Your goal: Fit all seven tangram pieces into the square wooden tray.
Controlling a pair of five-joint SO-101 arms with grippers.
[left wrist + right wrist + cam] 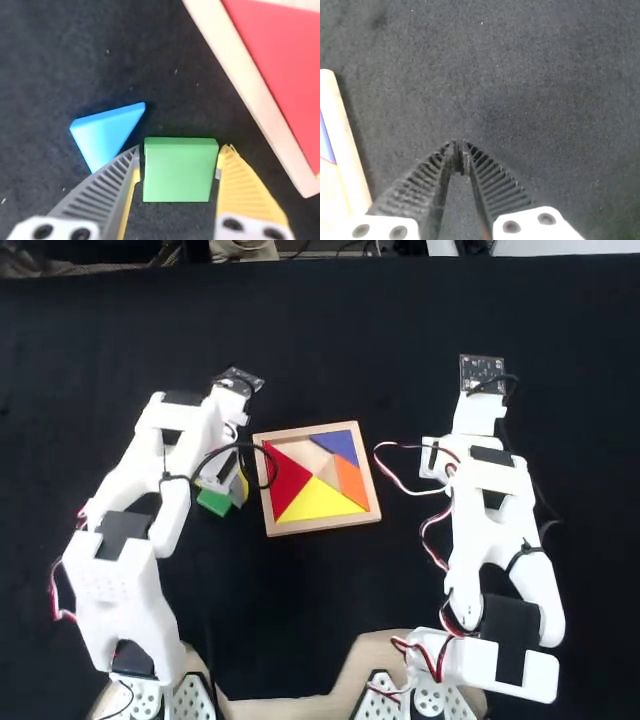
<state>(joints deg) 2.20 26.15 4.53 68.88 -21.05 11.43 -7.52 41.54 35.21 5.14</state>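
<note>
Left gripper: ribbed fingers, one grey, one yellow, closing around flat green square, mid-left of high view, just beside square wooden tray. Smooth blue triangle near it on black felt-like cloth. Right gripper: clenched, empty, right of tray.

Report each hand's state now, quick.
Left hand: closing on the green square.
Right hand: closed, holding nothing.
</note>
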